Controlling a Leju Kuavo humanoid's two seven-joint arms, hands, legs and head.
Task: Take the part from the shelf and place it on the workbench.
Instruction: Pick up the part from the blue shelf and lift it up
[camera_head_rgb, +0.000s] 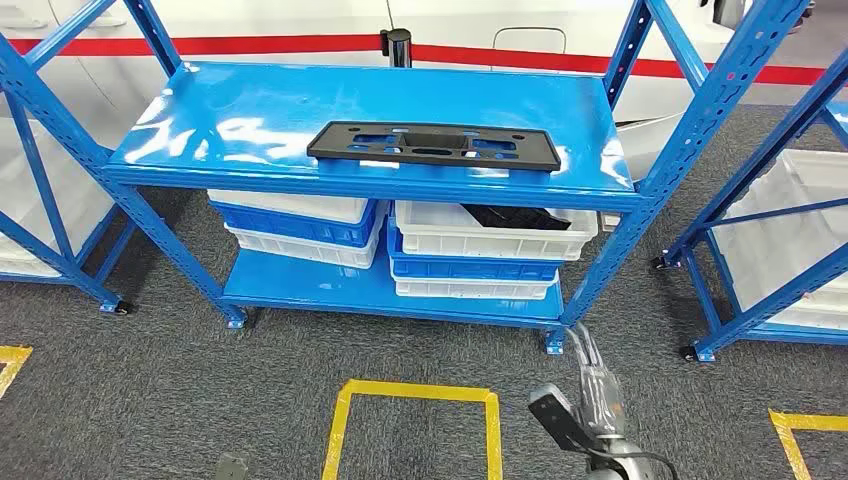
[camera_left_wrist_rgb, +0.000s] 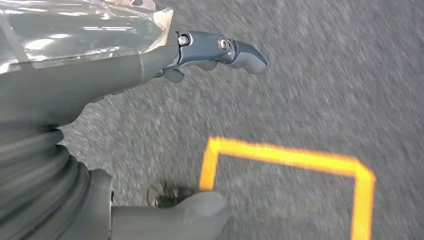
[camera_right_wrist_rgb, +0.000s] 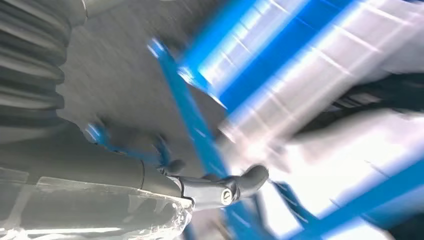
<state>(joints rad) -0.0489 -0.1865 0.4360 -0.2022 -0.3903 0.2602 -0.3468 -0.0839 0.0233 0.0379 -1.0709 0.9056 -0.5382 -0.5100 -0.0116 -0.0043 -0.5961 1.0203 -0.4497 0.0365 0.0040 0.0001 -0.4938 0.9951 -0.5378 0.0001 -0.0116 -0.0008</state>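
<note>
The part (camera_head_rgb: 432, 146) is a long flat black plate with several cut-outs. It lies flat on the top board of the blue shelf (camera_head_rgb: 250, 110), right of centre and near the front edge. My right hand (camera_head_rgb: 585, 405) is low in front of the shelf's right front leg, fingers apart and pointing toward the shelf, holding nothing. In the blurred right wrist view the same hand (camera_right_wrist_rgb: 125, 172) has a finger (camera_right_wrist_rgb: 245, 182) stretched toward the blue leg and the bins. My left hand (camera_left_wrist_rgb: 125, 70) hangs over the grey floor, fingers (camera_left_wrist_rgb: 240, 52) and thumb (camera_left_wrist_rgb: 170, 215) spread, empty.
On the lower board stand stacked white and blue bins (camera_head_rgb: 300, 225) and a second stack (camera_head_rgb: 480, 255) whose top bin holds dark items (camera_head_rgb: 520, 215). Blue racks flank the shelf on the left (camera_head_rgb: 40, 200) and right (camera_head_rgb: 780, 220). A yellow square (camera_head_rgb: 415, 420) marks the floor in front.
</note>
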